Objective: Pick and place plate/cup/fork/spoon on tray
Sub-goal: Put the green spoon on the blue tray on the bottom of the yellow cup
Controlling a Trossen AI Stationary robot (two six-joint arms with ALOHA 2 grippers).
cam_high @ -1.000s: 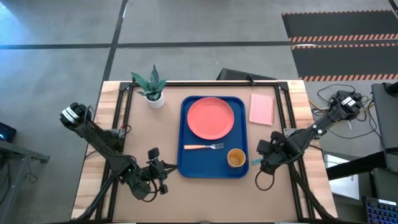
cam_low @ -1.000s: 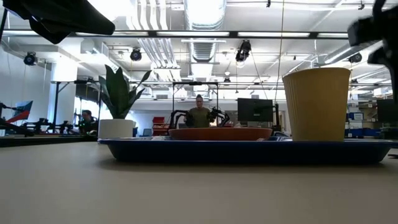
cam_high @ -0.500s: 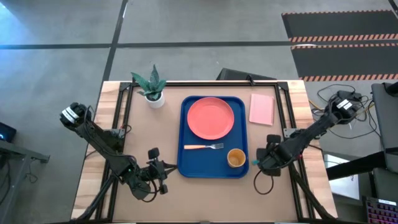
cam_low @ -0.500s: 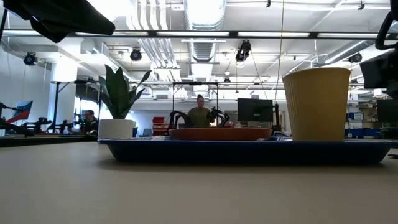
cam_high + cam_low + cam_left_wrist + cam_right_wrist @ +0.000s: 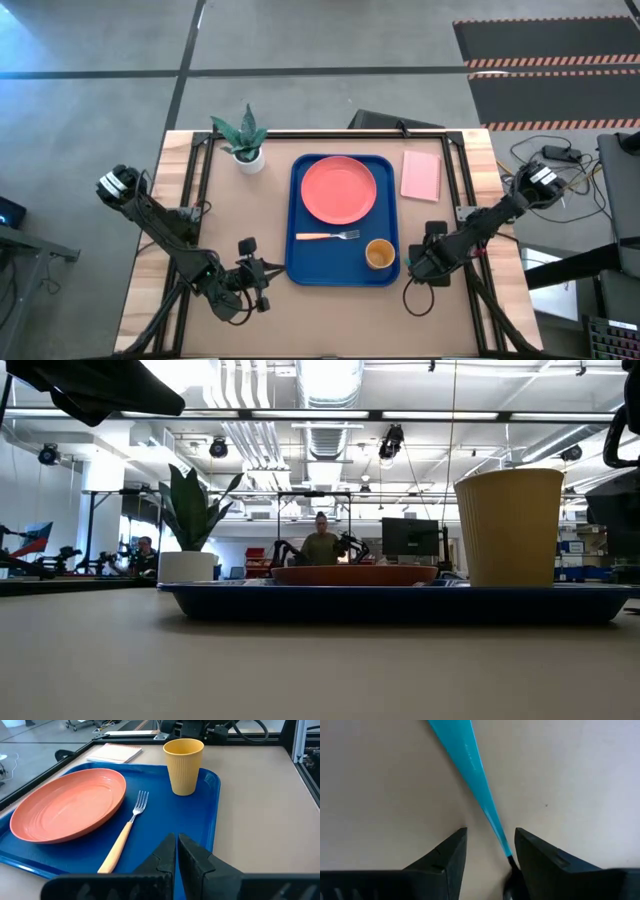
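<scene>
Tray (image 5: pixel 343 274): one, glossy blue, rounded corners.
On it: one smooth round plate (image 5: pixel 339 190), one ribbed cup (image 5: pixel 379 254), one fork (image 5: pixel 327 236).
Spoon (image 5: pixel 470 775): one slim teal handle (flat on table), between parted right gripper (image 5: pixel 489 851) fingers.
Left gripper (image 5: pixel 177 851): fingers together, beside tray.

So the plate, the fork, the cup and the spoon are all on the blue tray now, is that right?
Not quite. The plate, fork and cup are on the tray, but the spoon is not. The right wrist view shows its teal handle lying on the bare table, between the open fingers of the right gripper.
</scene>
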